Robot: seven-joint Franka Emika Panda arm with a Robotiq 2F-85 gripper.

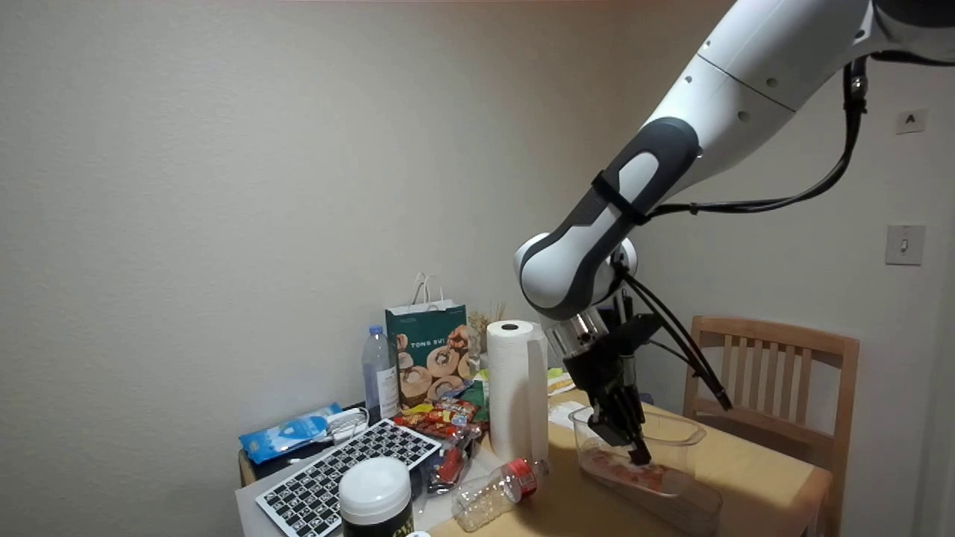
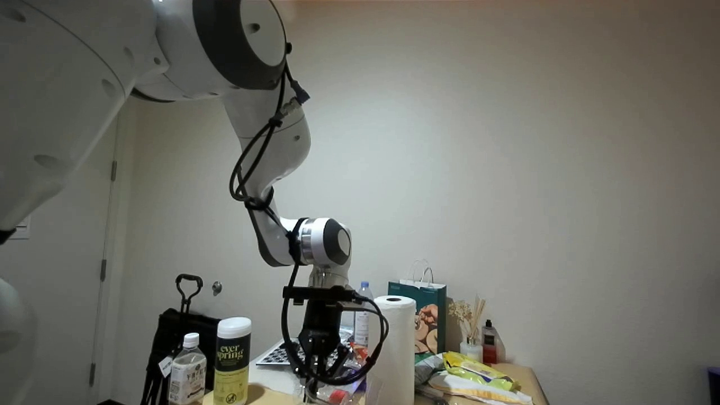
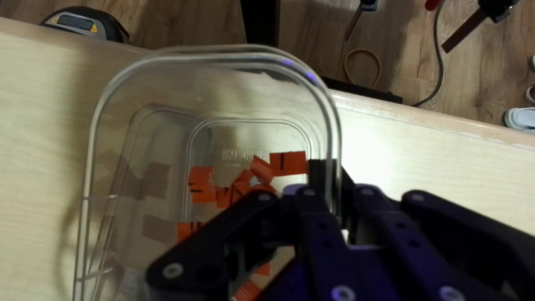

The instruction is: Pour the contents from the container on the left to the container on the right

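A clear plastic container (image 1: pixel 675 451) with orange paper pieces (image 1: pixel 649 476) in it is at the table's right part in an exterior view. My gripper (image 1: pixel 638 453) points down at it. In the wrist view, the container's rim (image 3: pixel 250 56) and the orange pieces (image 3: pixel 202 184) on its bottom fill the left and middle. My gripper (image 3: pixel 330 184) is shut on its right wall. A second clear container (image 1: pixel 694 507) seems to lie low in front of it; its outline is faint and overlaps. In an exterior view my gripper (image 2: pixel 315 388) reaches the lower edge, and the containers are mostly cut off.
A paper towel roll (image 1: pixel 511 395) and a lying clear bottle (image 1: pixel 492 496) are beside the container. A white-lidded canister (image 1: pixel 375 492), checkered board (image 1: pixel 351 470), snack packets (image 1: pixel 448 418) and green bag (image 1: pixel 429 350) crowd the table's other side. A chair (image 1: pixel 776 373) stands behind.
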